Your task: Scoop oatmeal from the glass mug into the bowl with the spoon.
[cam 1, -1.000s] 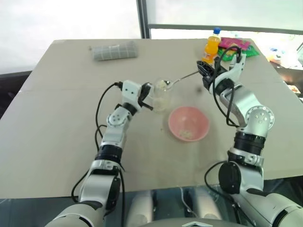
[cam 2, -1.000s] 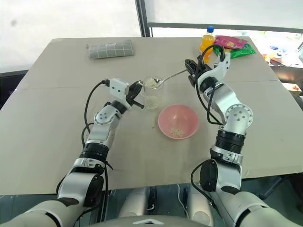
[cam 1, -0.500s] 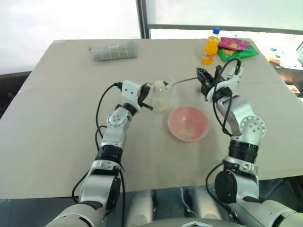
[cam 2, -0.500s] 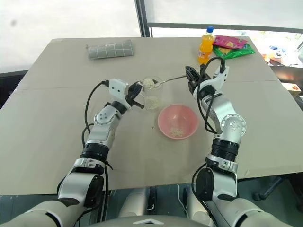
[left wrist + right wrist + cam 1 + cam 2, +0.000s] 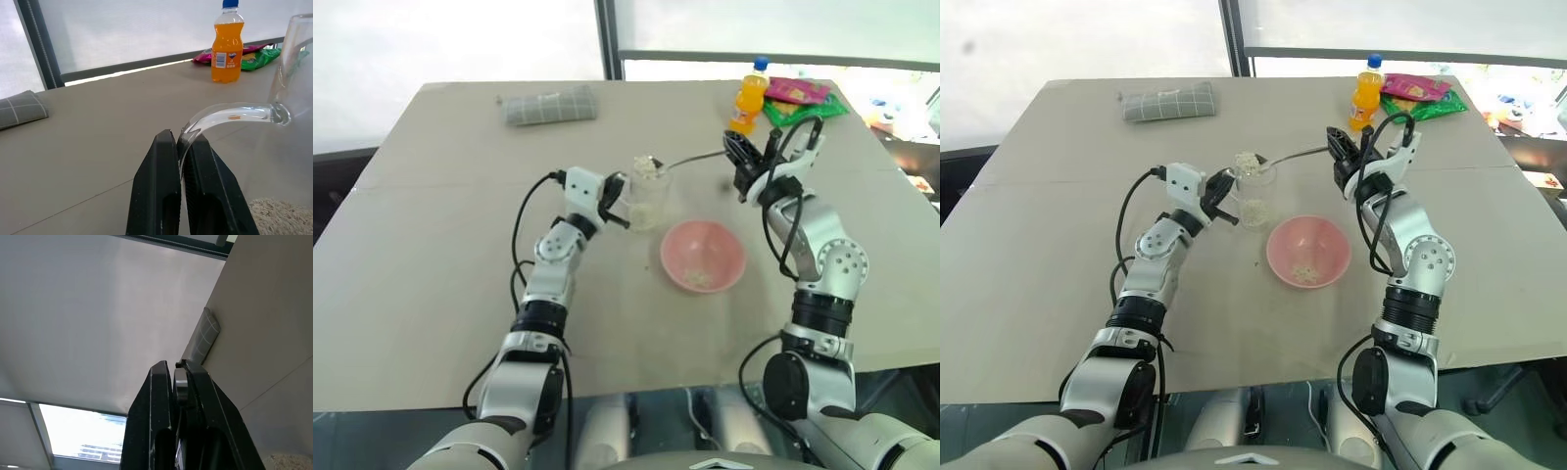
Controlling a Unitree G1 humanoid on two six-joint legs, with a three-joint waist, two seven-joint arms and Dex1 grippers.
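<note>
The clear glass mug (image 5: 647, 201) stands mid-table with pale oatmeal (image 5: 1253, 210) at its bottom. My left gripper (image 5: 618, 205) is shut on the mug's thin handle (image 5: 222, 114). My right gripper (image 5: 737, 157) is shut on the silver spoon's handle (image 5: 695, 157). The spoon's head sits just above the mug's rim, heaped with oatmeal flakes (image 5: 648, 166). The pink bowl (image 5: 702, 256) lies to the right of the mug and nearer to me, with a few flakes inside.
An orange drink bottle (image 5: 750, 97) and bright snack packets (image 5: 800, 98) stand at the far right of the table. A folded grey cloth (image 5: 549, 105) lies at the far left. A few stray flakes lie on the table beside the bowl.
The right wrist has rolled and the spoon's head has risen from the mug's mouth to just above its rim, carrying flakes. The left gripper and mug have stayed put.
</note>
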